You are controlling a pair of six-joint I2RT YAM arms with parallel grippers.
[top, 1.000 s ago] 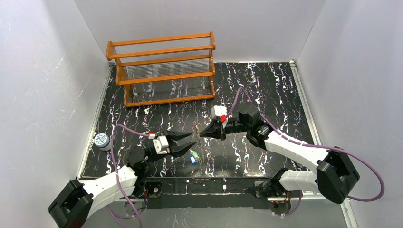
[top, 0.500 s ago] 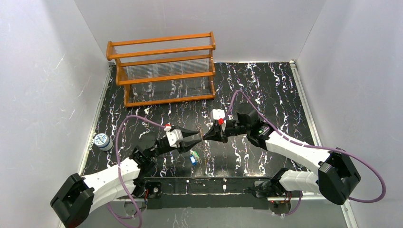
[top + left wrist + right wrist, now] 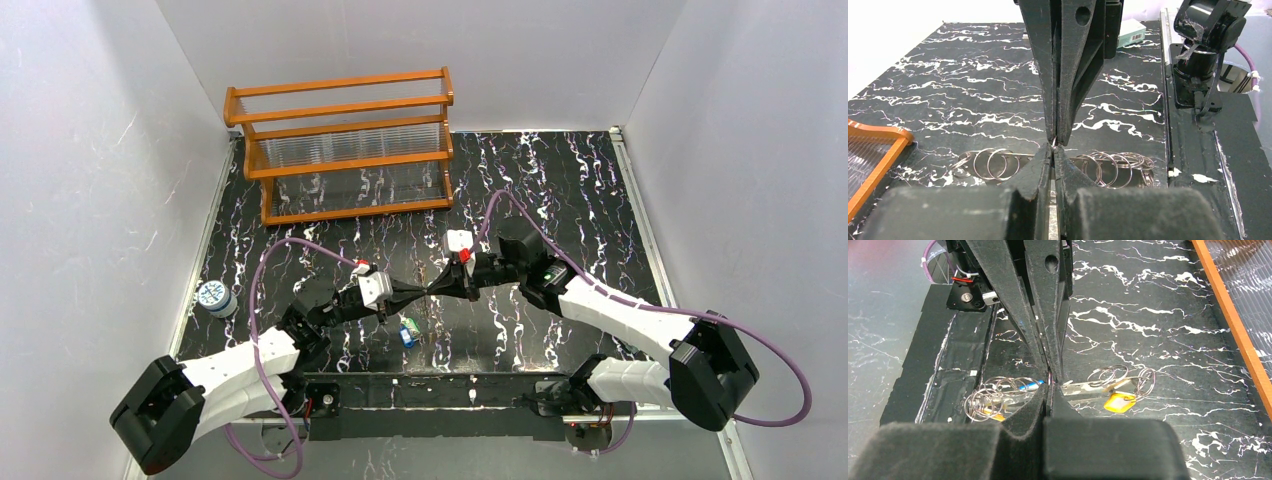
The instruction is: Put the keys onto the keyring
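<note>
Top external: the left gripper (image 3: 418,291) and right gripper (image 3: 438,289) meet tip to tip above the mat (image 3: 560,190), each with its jaws pressed together. A silvery glint shows where they touch; I cannot tell whether either grips it. The keys (image 3: 408,332) lie on the mat near the tips, at 6 o'clock.

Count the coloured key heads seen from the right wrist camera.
3: a yellow plastic key head at right, a blue one centre-left, a second yellow one lower left. Others may be hidden.
</note>
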